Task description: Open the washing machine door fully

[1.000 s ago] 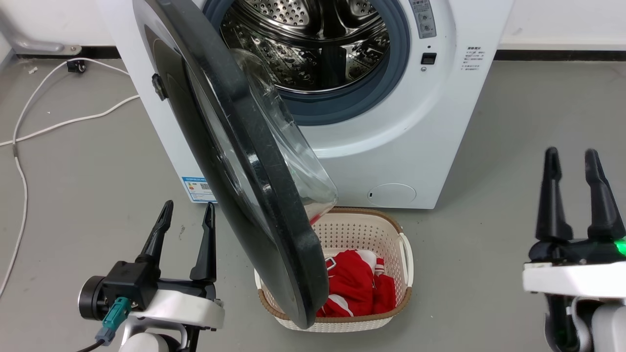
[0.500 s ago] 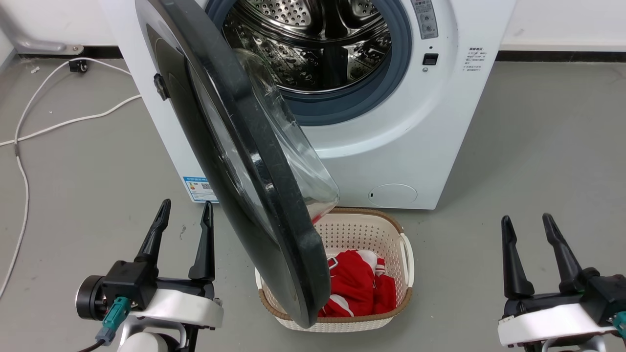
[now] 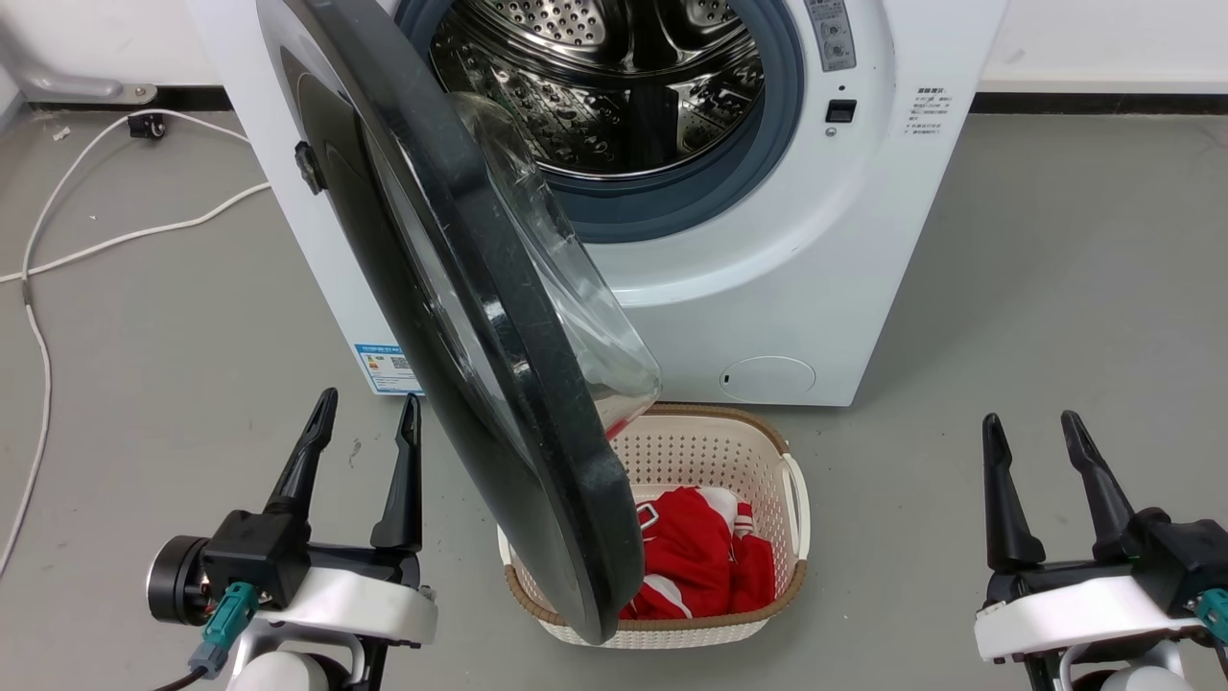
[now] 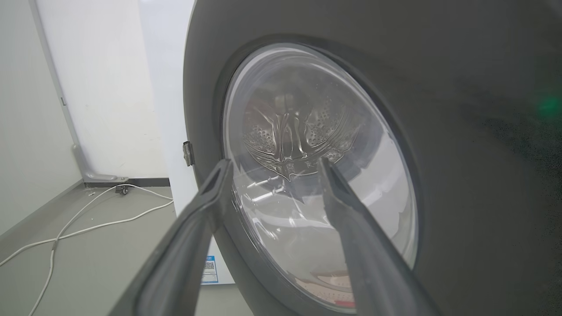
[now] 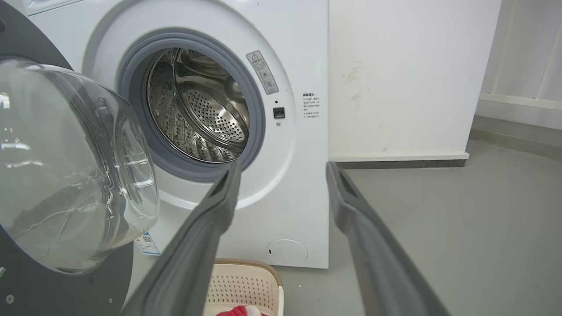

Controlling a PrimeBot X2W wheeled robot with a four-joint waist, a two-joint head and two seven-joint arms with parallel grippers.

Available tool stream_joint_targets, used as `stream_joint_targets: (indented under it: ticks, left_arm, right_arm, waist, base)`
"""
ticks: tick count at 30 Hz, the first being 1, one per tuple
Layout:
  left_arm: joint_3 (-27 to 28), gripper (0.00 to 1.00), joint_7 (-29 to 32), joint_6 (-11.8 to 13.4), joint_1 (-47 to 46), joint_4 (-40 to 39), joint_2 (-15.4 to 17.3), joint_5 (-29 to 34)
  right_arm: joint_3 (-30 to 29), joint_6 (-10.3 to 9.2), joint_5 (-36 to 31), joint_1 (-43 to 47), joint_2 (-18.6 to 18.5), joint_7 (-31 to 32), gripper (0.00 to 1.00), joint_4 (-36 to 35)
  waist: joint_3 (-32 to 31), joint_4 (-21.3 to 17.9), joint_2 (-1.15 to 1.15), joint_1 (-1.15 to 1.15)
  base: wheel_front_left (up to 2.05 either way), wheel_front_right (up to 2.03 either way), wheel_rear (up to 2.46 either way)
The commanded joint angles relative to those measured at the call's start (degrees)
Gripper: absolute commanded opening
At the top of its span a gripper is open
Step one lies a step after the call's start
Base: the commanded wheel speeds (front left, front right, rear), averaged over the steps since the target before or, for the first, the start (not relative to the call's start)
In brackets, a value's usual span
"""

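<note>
Head view: glossy black washing machine door (image 3: 460,288) ajar; clear domed glass.

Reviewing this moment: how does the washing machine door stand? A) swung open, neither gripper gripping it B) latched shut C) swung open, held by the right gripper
A: the washing machine door stands swung away from the drum, and the left gripper and right gripper are both open, holding nothing.

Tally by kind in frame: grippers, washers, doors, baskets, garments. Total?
Grippers: 2 (left gripper, right gripper)
Washing machine: 1
Washing machine door: 1
Laundry basket: 1
Red garment: 1
Total: 6
</note>
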Motion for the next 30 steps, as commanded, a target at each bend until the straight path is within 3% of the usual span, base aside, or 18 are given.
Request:
stream_joint_targets:
  ticks: [1,9,10,12,22,26,27,30]
  left_arm:
    - [-0.1,1.00,-0.1,0.0,-0.3,-0.1,0.3,0.3]
    - [-0.2,0.98,-0.1,0.0,-0.2,0.4,0.3,0.5]
    - [-0.2,0.71,-0.1,0.0,-0.2,0.5,0.3,0.4]
    - [-0.2,0.00,-0.1,0.0,-0.2,0.5,0.3,0.4]
    - [2.6,0.00,-0.1,0.1,-2.8,-8.2,-0.1,1.1]
    - [3.6,0.00,-0.1,0.2,-4.5,-16.1,-0.3,1.6]
    - [3.0,0.00,-0.1,0.2,-5.8,-22.8,-0.6,1.8]
    - [0.9,0.00,-0.1,0.2,-6.9,-28.9,-0.7,1.7]
  right_arm:
    - [-0.1,-0.04,-0.3,-0.6,0.2,-0.2,1.00,-0.3]
    - [0.0,-0.04,-0.7,-0.4,0.2,-0.2,1.00,-1.1]
    - [0.1,-0.04,-0.7,-0.4,0.2,-0.2,1.00,-1.2]
    - [0.1,-0.04,-0.7,-0.3,0.2,-0.2,1.00,-1.3]
    - [0.2,-0.04,0.2,-0.3,0.2,-0.2,1.00,-0.9]
    - [0.2,-0.04,0.5,-0.5,0.2,-0.2,1.00,-0.6]
    - [0.1,-0.04,0.6,-0.7,0.2,-0.2,1.00,-0.4]
    - [0.3,-0.04,0.9,-0.8,0.2,-0.2,1.00,-0.3]
  waist:
    - [0.0,0.0,0.00,0.00]
    - [-0.1,-0.2,0.00,0.00]
    - [-0.1,-0.3,0.00,0.00]
    - [-0.1,-0.3,0.00,0.00]
    - [0.1,-0.3,0.00,0.00]
    - [0.1,-0.3,0.00,0.00]
    - [0.2,-0.3,0.00,0.00]
    - [0.3,-0.5,0.00,0.00]
  base:
    - [0.00,0.00,0.00]
    - [0.00,0.00,0.00]
    - [0.00,0.00,0.00]
    - [0.00,0.00,0.00]
    - [0.00,0.00,0.00]
    - [0.00,0.00,0.00]
    - [0.00,0.00,0.00]
    - [0.00,0.00,0.00]
